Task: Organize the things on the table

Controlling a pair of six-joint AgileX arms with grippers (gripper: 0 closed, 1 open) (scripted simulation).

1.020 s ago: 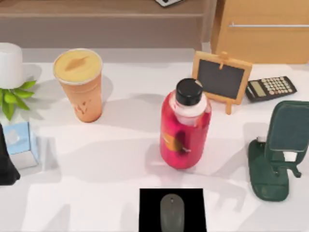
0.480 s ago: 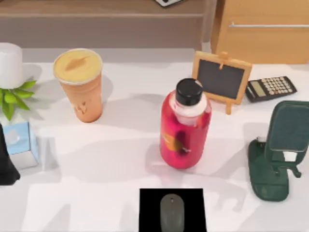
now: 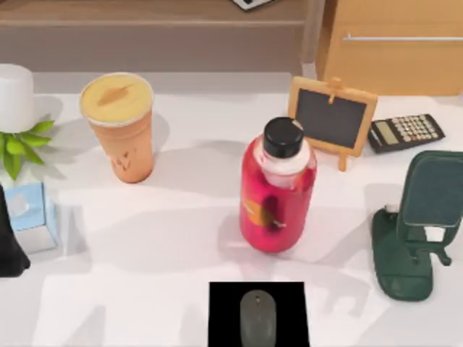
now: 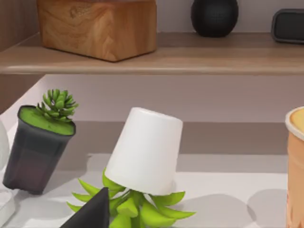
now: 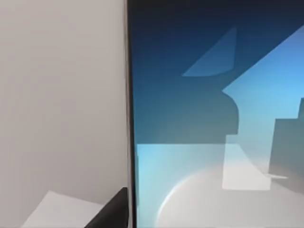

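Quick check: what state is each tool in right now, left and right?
Left tool: cannot be told.
Right tool: cannot be told; it sits close over the smartphone.

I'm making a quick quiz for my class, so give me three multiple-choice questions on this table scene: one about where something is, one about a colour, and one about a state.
1. Where does the grey mouse lie?
A. on the black mat
B. beside the calculator
C. under the orange cup

2. What colour is the cap of the red bottle?
A. white
B. black
C. green

3. How does the orange cup stand?
A. tipped on its side
B. upside down
C. upright

Answers: 1 A, the mouse sits on the mat at the table's near edge. 2 B, the cap on top is black. 3 C, its yellowish top faces up.
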